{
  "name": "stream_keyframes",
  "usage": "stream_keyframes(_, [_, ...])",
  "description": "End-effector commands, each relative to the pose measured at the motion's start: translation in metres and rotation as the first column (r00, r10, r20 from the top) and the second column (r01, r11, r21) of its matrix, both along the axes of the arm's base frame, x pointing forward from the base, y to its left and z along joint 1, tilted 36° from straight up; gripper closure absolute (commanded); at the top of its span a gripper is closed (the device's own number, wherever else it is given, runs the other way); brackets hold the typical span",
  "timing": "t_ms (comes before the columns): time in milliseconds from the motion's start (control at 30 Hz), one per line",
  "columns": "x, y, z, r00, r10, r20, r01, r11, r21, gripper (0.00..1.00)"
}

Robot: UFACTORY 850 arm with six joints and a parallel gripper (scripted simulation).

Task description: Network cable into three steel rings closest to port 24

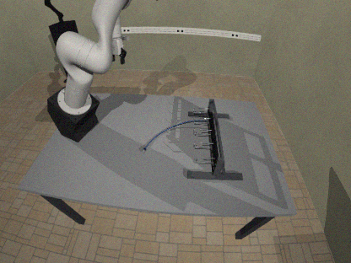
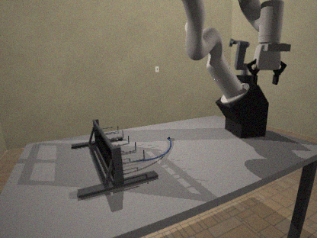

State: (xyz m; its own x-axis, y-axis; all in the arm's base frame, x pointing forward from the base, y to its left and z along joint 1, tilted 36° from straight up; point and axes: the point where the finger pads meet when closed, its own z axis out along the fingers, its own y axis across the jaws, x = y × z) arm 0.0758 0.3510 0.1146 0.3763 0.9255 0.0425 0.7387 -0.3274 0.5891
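A dark patch-panel rack stands on the grey table, with several small steel rings sticking out of its face toward the arm. A blue network cable runs from the rack face in a curve to a loose end lying on the table. In the exterior view the rack and the cable show at the left middle. My gripper is open and empty, high above the table near the arm's base, far from the cable; it also shows in the top view.
The arm's black base block stands at the table's far left corner. A white curved strip hangs on the back wall. The rack's feet spread out across the table.
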Motion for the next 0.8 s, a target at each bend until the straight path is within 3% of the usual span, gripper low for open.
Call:
stream_keyframes(0, [0.000, 0.001, 0.000, 1.000, 0.000, 0.000, 0.000, 1.000, 0.001, 0.00])
stream_keyframes(600, [0.001, 0.001, 0.000, 1.000, 0.000, 0.000, 0.000, 1.000, 0.002, 0.00])
stream_keyframes(700, [0.015, 0.002, 0.003, 1.000, 0.002, -0.002, -0.002, 1.000, 0.009, 0.00])
stream_keyframes(767, [0.038, 0.002, 0.006, 1.000, 0.003, -0.004, -0.003, 1.000, 0.020, 0.00])
